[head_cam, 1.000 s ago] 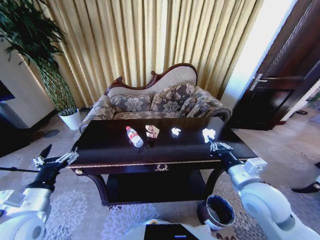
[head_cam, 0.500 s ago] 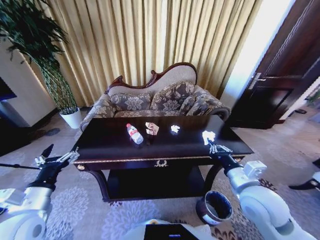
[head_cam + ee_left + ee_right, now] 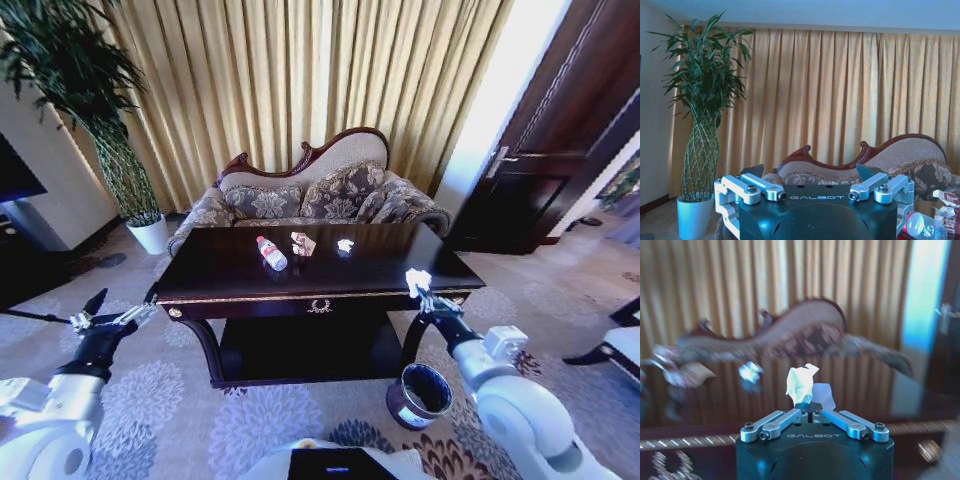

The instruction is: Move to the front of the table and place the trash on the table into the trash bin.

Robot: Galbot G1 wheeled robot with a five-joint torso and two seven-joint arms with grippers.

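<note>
The dark glossy table (image 3: 220, 275) stands in front of me. On it lie a clear bottle with a red cap (image 3: 270, 253), a pinkish wrapper wad (image 3: 303, 244) and a white paper wad (image 3: 346, 245). My right gripper (image 3: 421, 293) hovers at the table's front right corner, shut on another white paper wad (image 3: 417, 278); the right wrist view shows that wad (image 3: 801, 381) pinched at the fingertips of the gripper (image 3: 808, 405). The round dark trash bin (image 3: 398, 410) sits on the carpet below and slightly toward me from that gripper. My left gripper (image 3: 110, 320) waits open, left of the table.
A floral sofa (image 3: 300, 200) stands behind the table before gold curtains. A tall plant in a white pot (image 3: 152, 235) is at the back left, a dark door (image 3: 560, 150) at the right. Patterned carpet lies open around the bin.
The head view has drawn back from the table, which now looks smaller and farther. My right gripper, still holding the white wad, has come down a little at the table's front right corner.
</note>
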